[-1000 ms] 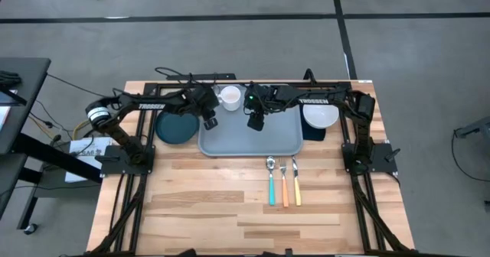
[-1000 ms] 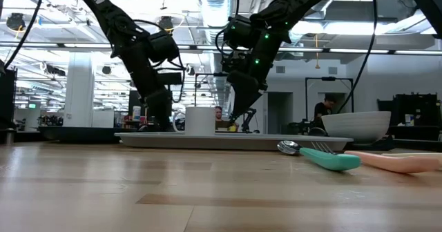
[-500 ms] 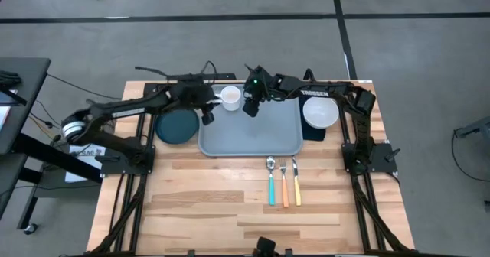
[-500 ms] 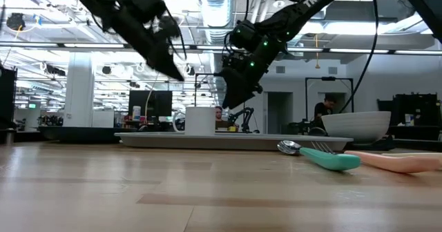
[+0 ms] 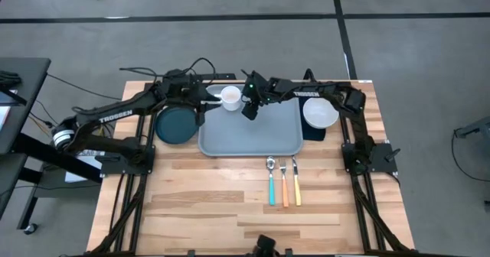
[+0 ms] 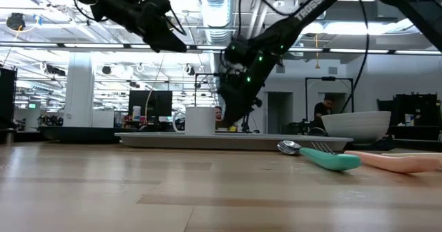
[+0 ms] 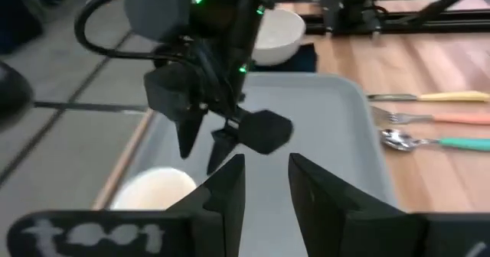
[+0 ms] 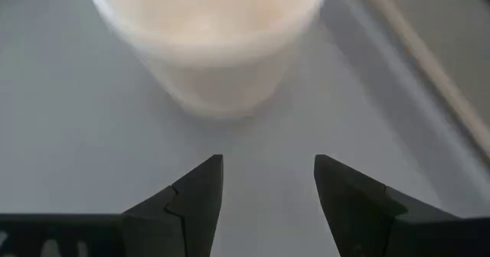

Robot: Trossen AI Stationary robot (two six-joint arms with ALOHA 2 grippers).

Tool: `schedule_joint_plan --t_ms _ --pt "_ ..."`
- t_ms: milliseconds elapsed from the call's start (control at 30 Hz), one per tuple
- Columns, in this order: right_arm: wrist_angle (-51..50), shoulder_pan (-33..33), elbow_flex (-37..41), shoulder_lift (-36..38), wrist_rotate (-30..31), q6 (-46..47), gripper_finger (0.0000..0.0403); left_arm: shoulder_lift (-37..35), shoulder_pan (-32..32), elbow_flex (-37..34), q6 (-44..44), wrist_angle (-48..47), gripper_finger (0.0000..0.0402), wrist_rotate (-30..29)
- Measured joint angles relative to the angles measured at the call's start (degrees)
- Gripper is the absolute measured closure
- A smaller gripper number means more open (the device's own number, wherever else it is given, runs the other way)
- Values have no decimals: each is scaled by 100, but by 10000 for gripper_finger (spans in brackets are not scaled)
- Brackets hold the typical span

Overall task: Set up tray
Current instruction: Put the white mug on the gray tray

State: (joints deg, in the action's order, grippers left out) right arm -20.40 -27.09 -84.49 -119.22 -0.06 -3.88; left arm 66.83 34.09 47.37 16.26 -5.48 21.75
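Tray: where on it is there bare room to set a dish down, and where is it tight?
The tray is bare across its middle and near half, up to the rim facing the spoon, fork and knife. Only its far left corner is crowded: the white cup stands there with the open right gripper beside it. The open left gripper hangs past the left rim, by the plate.

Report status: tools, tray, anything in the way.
Both tools open, empty: right tool low over tray beside white cup; left tool raised. Nothing blocking.

The table is showing one tray [image 5: 249, 132], one cup [image 5: 230, 98], one bowl [image 5: 320, 112], one plate [image 5: 176, 126], one napkin [image 5: 314, 131], and three utensils [image 5: 283, 182].
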Motion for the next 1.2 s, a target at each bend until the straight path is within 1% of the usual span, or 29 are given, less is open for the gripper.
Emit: schedule_joint_plan --t_ms 67,300,433,600,733,1033,1200 --pt "57 4 -96 -120 10 -1 202 39 2 1 -13 46 310 8" --pt "116 -54 -221 -123 153 -7 202 39 6 0 -72 18 310 3" --pt "443 -81 -245 -120 142 -7 202 39 6 0 -67 15 310 2" --pt "789 -64 -240 -120 -351 -9 202 39 6 1 -38 16 310 3" --pt "1044 -63 -240 -120 -600 2 202 39 6 1 -34 1 310 3" --pt "1580 -41 -238 -120 -857 90 202 41 6 0 -25 -13 310 1" --pt "1622 -26 -238 -120 -904 92 202 41 6 -1 -25 -13 310 2"
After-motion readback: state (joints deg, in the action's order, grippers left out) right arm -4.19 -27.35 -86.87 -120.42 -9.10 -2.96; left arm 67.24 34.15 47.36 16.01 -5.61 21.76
